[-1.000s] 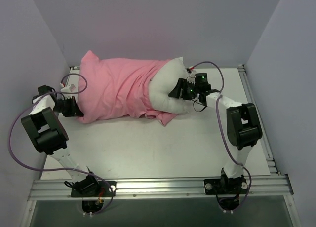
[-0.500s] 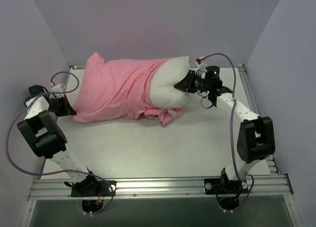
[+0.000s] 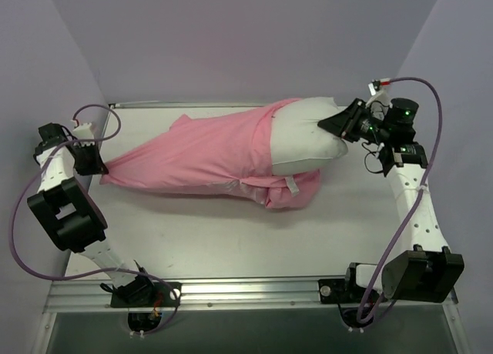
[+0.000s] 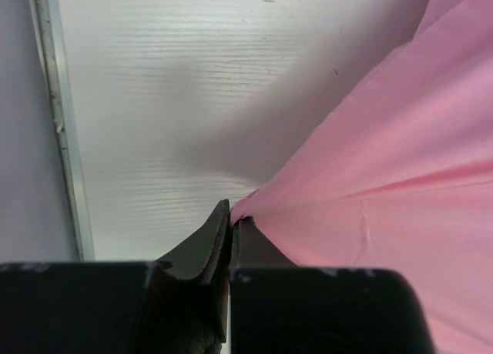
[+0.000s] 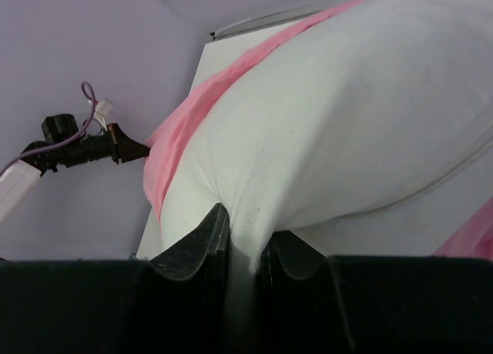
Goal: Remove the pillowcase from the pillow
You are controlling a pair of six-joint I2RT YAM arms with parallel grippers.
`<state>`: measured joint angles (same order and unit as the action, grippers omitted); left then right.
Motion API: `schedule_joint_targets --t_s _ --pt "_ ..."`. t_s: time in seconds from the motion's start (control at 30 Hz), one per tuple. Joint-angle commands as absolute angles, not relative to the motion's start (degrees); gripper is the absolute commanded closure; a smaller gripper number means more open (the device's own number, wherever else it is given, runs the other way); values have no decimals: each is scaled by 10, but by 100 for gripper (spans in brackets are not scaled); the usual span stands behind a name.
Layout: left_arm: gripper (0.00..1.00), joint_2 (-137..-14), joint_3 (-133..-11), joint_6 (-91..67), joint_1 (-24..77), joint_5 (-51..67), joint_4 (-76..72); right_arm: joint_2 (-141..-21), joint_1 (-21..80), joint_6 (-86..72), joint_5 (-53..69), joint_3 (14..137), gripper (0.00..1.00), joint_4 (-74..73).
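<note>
The pink pillowcase (image 3: 200, 154) lies stretched across the table, pulled taut to a point at its left end. My left gripper (image 3: 100, 166) is shut on that pink corner (image 4: 245, 206), close to the left wall. The off-white pillow (image 3: 304, 137) sticks out of the case's right opening, about half of it bare. My right gripper (image 3: 327, 125) is shut on a pinch of the pillow's white fabric (image 5: 246, 238) at its far right end. Bunched pink cloth (image 3: 289, 191) hangs below the pillow's near side.
The white table (image 3: 231, 231) has a metal rail (image 3: 246, 291) along its near edge and lilac walls on the left, back and right. In the left wrist view the table's left edge strip (image 4: 58, 123) runs close beside the gripper.
The right gripper closed on the pillow and pulled it right, baring more of it. The left gripper drew the case's corner left. The pillowcase went from spread broad to pulled narrow and taut.
</note>
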<state>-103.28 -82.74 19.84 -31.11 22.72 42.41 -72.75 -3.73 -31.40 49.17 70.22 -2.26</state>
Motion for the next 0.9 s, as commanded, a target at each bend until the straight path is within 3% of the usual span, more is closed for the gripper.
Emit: schedule_joint_targets --t_s 0.0,0.23,0.47,0.63,0.73,0.77,0.8,0.87 --pt "98 -1026 -879 255 -351 41 322 -671 -140 -343 492 772 100 70" --pt "98 -1042 -911 269 -356 5 306 -679 -232 -379 539 802 100 83" --pt "98 -1056 -923 278 -363 -24 294 -704 -247 -332 504 862 100 14" --pt "98 -993 -877 297 -329 123 325 -729 -108 -250 406 816 100 -75" --pt "98 -962 -846 296 -284 122 307 -736 -32 -255 341 760 100 -45" --pt "98 -963 -848 285 -279 123 308 -743 -18 -258 332 749 97 -32" --pt "98 -969 -854 279 -272 120 314 -761 20 -253 320 751 71 -30" --pt "98 -978 -879 267 -269 111 322 -785 65 -224 251 767 50 -46"
